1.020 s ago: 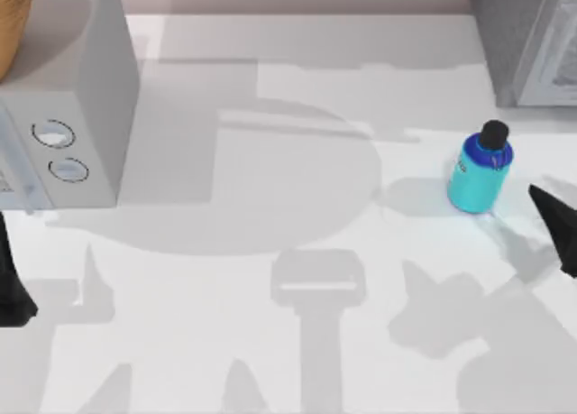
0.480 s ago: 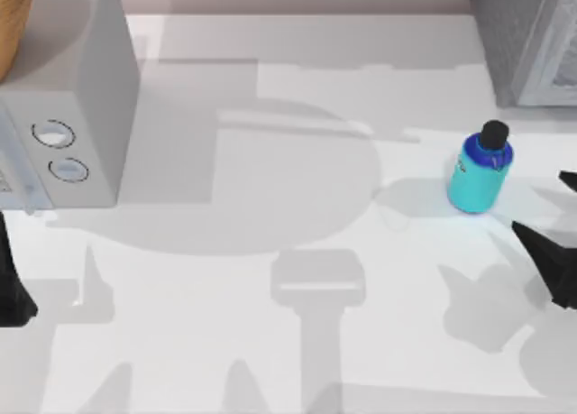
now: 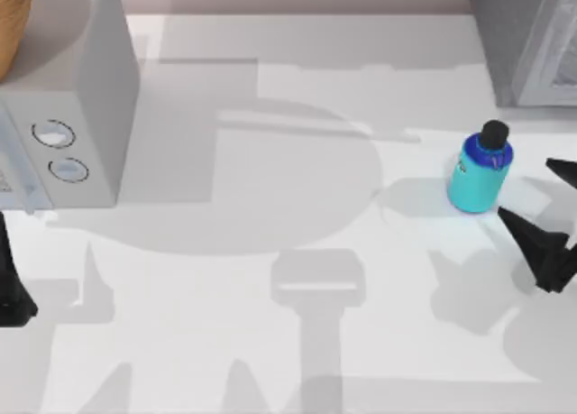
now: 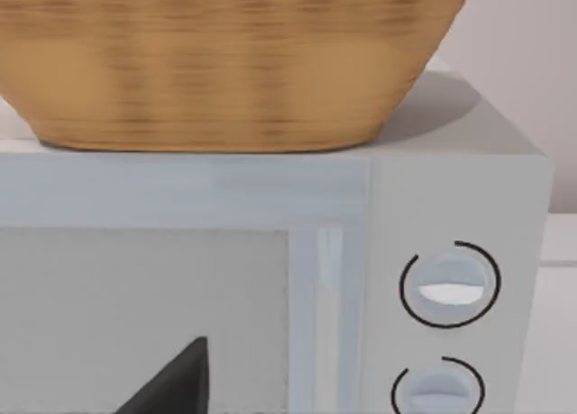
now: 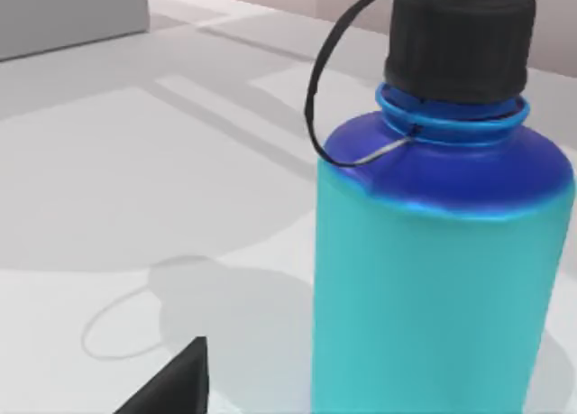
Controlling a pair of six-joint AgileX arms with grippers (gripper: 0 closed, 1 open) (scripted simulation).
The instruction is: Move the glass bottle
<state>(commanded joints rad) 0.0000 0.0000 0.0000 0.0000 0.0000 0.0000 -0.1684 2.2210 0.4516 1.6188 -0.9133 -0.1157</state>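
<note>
The bottle [image 3: 479, 172] stands upright on the desk [image 3: 270, 279] at about three o'clock. The right gripper [image 3: 539, 204] sits just beside it, jaws spread open. Best to centre both jaws around the turquoise body, low, before closing. Left gripper [image 3: 11, 288] is parked at nine o'clock.

The bench [image 3: 270, 342] is seen from above at a slant. The microwave [image 4: 451, 216] front and the basket [image 4: 225, 62] on it are faced closely by the left wrist camera. The bottle [image 5: 433, 252] is viewed closely, side-on, by the right wrist camera, and from above [image 3: 478, 172].
</note>
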